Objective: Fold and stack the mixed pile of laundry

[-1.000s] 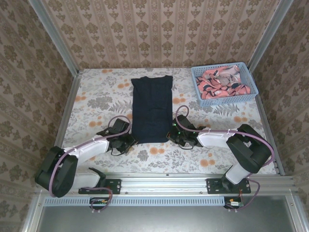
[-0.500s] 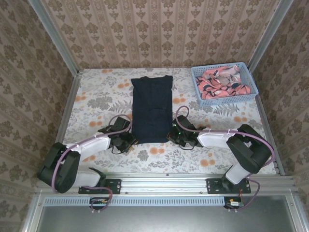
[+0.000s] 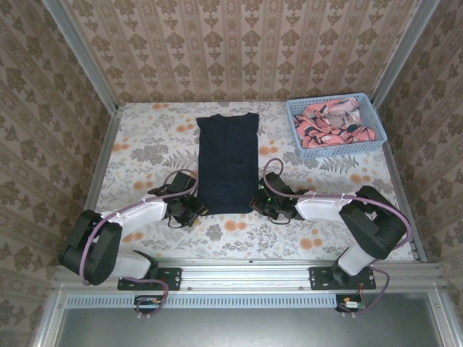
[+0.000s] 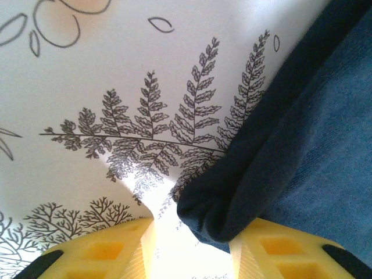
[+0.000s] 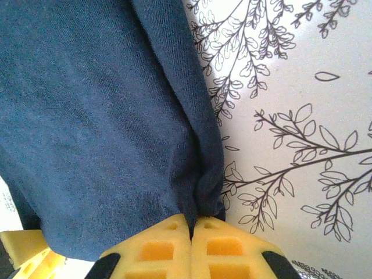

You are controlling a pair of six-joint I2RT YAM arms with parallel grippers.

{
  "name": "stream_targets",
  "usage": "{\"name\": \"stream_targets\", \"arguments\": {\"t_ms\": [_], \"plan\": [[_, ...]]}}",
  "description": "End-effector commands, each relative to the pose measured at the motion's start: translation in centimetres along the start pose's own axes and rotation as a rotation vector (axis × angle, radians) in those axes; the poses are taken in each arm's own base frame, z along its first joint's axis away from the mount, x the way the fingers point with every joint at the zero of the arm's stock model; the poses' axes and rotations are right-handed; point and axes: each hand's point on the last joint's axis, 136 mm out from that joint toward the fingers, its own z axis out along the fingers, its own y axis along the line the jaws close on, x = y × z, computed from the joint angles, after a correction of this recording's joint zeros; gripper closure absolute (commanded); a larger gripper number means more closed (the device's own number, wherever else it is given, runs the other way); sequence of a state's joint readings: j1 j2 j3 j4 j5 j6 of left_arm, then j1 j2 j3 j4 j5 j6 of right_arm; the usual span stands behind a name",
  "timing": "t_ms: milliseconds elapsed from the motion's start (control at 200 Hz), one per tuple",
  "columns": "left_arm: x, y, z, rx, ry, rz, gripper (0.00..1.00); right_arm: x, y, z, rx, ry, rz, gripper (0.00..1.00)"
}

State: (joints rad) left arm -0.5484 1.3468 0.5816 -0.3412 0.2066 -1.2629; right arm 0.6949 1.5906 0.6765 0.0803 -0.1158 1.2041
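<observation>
The dark navy T-shirt (image 3: 228, 163) lies as a long folded strip down the middle of the table. At its near left corner my left gripper (image 3: 197, 210) stands open, its yellow fingers (image 4: 99, 256) either side of the rolled hem corner (image 4: 232, 197). On the near right corner my right gripper (image 3: 258, 204) is shut on the T-shirt (image 5: 104, 110), its two yellow pads (image 5: 168, 247) pressed together over a pinch of hem. The pink garment (image 3: 334, 121) with navy-and-white pattern lies crumpled in the basket.
The light blue lattice basket (image 3: 299, 136) stands at the far right of the table. The floral tablecloth (image 3: 152, 144) is bare on the left. Patterned walls close in the back and both sides, and a metal rail (image 3: 246, 267) runs along the near edge.
My left gripper has stayed at the shirt's near left corner. The right gripper has kept its hold and barely moved.
</observation>
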Motion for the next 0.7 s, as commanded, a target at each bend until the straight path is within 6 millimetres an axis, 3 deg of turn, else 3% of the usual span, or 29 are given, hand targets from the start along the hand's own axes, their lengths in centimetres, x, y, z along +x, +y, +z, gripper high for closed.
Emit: {"name": "stream_targets", "arguments": {"t_ms": [0,215,695], "plan": [[-2.3,-5.0,-0.7,0.175,-0.101,0.057,0.61,0.2,-0.9,0.5,0.028,0.014,-0.003,1.0],[-2.9,-4.4,-2.8,0.14,-0.144,0.095,0.61,0.2,-1.0,0.7,0.03,0.016,-0.001,1.0],[-1.1,-3.5,-0.6,0.124,-0.056,0.077,0.61,0.3,-1.4,0.7,0.042,0.01,0.009,1.0]]}}
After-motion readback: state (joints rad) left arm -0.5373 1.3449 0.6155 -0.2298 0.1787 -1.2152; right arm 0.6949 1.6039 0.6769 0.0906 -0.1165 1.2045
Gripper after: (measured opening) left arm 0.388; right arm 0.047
